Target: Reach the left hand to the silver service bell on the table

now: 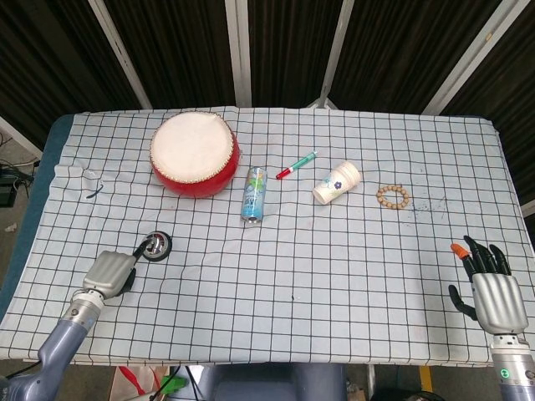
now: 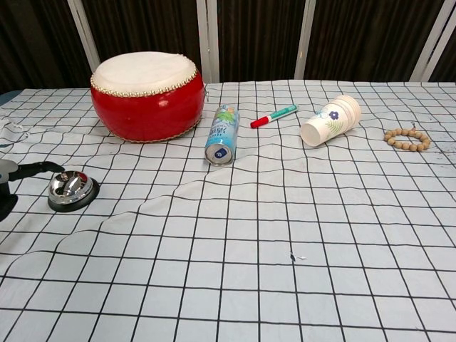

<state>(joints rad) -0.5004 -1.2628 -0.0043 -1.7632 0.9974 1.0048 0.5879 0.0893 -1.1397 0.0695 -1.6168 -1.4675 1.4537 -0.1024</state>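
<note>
The silver service bell (image 1: 156,246) on its black base stands on the checked cloth at the near left; the chest view shows the bell (image 2: 71,190) too. My left hand (image 1: 108,271) lies just left of it and nearer the front edge, back upward, holding nothing. A dark finger (image 2: 39,169) stretches toward the bell's top, its tip close by the bell's left side; contact cannot be made out. Only a sliver of the left hand (image 2: 8,184) shows at the chest view's edge. My right hand (image 1: 491,287) is held above the near right corner, fingers spread and empty.
A red drum (image 1: 194,154) stands at the back left. A blue can (image 1: 253,195) lies on its side in the middle, with a green marker (image 1: 298,164), a tipped paper cup (image 1: 337,183) and a bead bracelet (image 1: 392,196) to its right. The cloth is wrinkled around the bell.
</note>
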